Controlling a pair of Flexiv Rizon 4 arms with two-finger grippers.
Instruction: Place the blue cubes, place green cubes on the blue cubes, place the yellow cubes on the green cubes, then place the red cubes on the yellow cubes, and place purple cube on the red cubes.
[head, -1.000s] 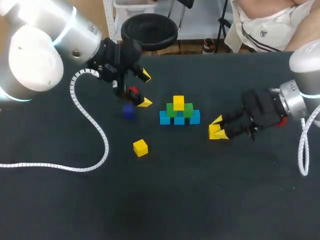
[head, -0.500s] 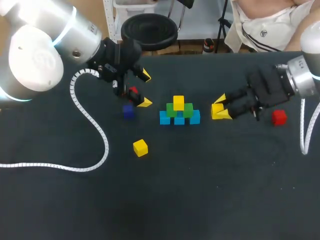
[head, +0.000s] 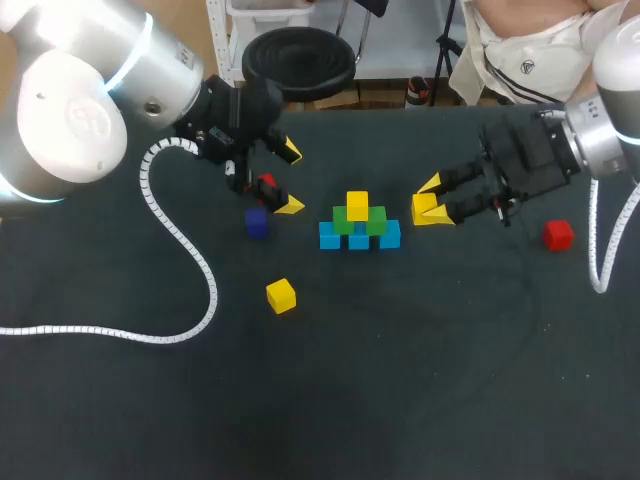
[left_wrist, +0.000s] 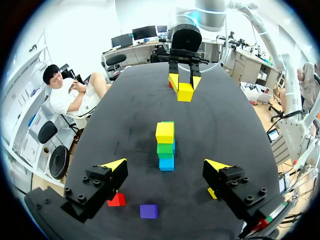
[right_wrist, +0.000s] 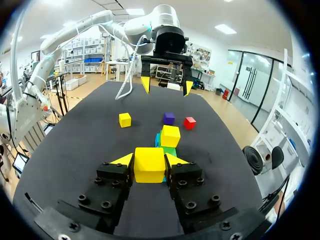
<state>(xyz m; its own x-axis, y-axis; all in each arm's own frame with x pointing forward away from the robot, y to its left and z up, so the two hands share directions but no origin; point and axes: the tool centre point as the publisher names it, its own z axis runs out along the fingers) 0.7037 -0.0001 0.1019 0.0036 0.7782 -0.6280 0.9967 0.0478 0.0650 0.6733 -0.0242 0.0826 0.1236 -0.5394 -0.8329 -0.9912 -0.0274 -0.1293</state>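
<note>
Our right gripper is closed on the held yellow cube, with one finger pressed to each side. It hangs over the tabletop just to the right of the pyramid and does not touch it.

The pyramid stands near the middle of the tabletop, a little toward the far edge. It has three blue cubes in a row at the bottom, two green cubes on them, and the top yellow cube on the greens.

Our left gripper is spread wide with nothing between its fingers. It hangs to the left of the pyramid, toward the far edge. Under it lies the left red cube. The purple cube is just beside that one, toward the near edge.

The loose yellow cube sits farther toward the near edge, left of the middle and well apart from the pyramid. The right red cube lies close to the right edge, beside our right arm.

From the left wrist we see the pyramid straight ahead of the open fingers, and the right gripper with its cube beyond it.
</note>
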